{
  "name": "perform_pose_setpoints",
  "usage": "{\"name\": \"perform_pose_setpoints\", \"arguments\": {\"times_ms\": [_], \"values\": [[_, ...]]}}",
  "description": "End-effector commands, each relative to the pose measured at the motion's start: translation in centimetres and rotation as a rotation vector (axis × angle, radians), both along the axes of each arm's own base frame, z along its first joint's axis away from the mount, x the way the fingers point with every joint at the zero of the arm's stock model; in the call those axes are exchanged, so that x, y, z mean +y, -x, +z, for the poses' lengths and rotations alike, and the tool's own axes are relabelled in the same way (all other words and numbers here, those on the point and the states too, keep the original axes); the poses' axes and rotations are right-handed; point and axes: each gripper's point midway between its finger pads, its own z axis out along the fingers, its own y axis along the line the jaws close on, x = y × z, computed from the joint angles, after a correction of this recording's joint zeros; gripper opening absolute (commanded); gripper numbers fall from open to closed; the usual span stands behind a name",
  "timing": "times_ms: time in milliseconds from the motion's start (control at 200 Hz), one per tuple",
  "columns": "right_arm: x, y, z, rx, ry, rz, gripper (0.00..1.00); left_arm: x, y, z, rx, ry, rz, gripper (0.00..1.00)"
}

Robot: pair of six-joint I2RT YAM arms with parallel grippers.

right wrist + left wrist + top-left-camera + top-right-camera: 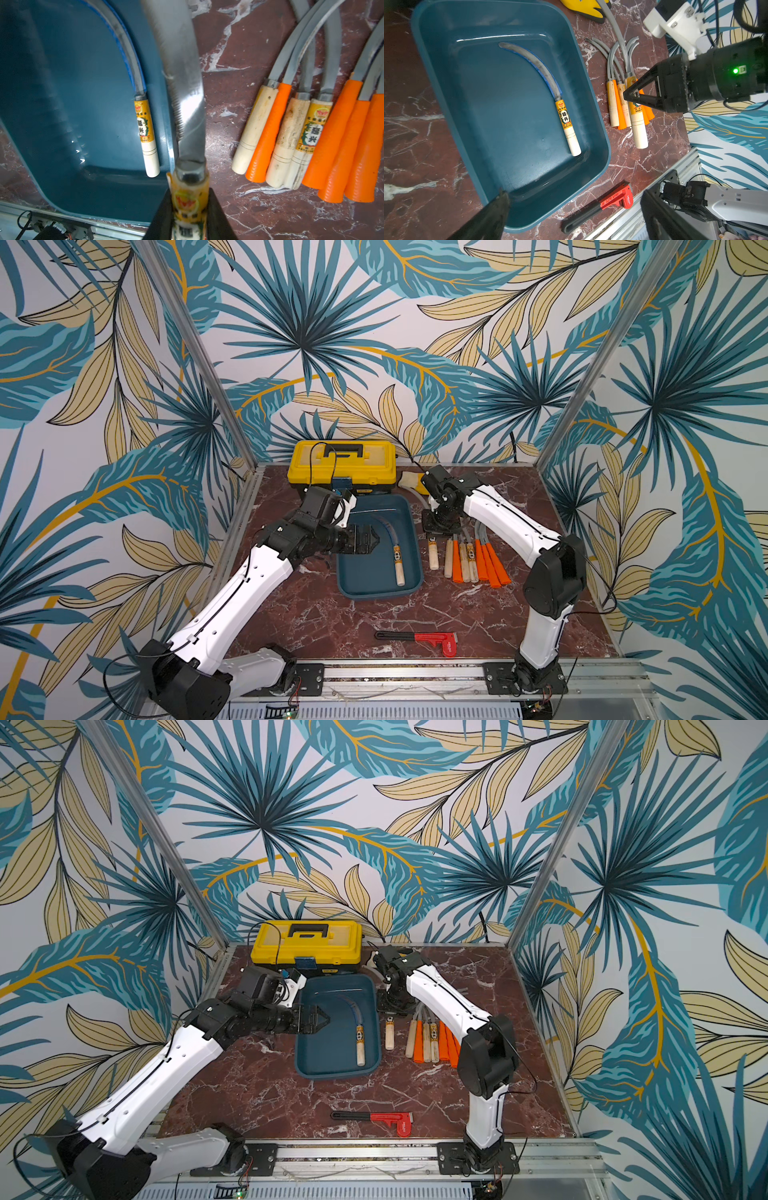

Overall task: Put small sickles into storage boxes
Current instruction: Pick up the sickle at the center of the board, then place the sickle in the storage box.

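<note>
Tray (362, 572) lying long axis near-to-far, one sickle (398, 562) resting inside. Left fingers (370, 540) hovering over its left rim; spread or not, I'm unable to tell. Right fingers (217, 220) pinching held sickle (187, 104) by handle, just right of tray, blade pointing away.

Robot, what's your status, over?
Right claw shut on a wooden-handled sickle beside the tray. Left claw empty, over tray's rim. One sickle already inside; nothing blocking.
</note>
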Motion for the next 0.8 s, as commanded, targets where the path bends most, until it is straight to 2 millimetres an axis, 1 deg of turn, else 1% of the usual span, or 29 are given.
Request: {"name": "perform_pose_setpoints", "arguments": {"times_ms": [0,250,606,796], "values": [[1.7,0.5,0.6,0.002,-0.031,0.013,0.0,0.9,0.8,-0.1,0.01,0.012,0.013,0.99],[5.0,0.5,-0.3,0.009,-0.06,0.045,0.0,2.2,1.8,-0.7,0.014,0.006,0.038,0.99],[9.1,-0.8,-2.7,0.027,-0.11,0.074,0.0,3.3,2.8,-3.3,0.071,-0.018,0.074,0.99],[10.9,-0.9,-4.7,0.052,-0.122,0.088,0.0,3.7,3.0,-4.7,0.102,-0.039,0.087,0.99]]}}
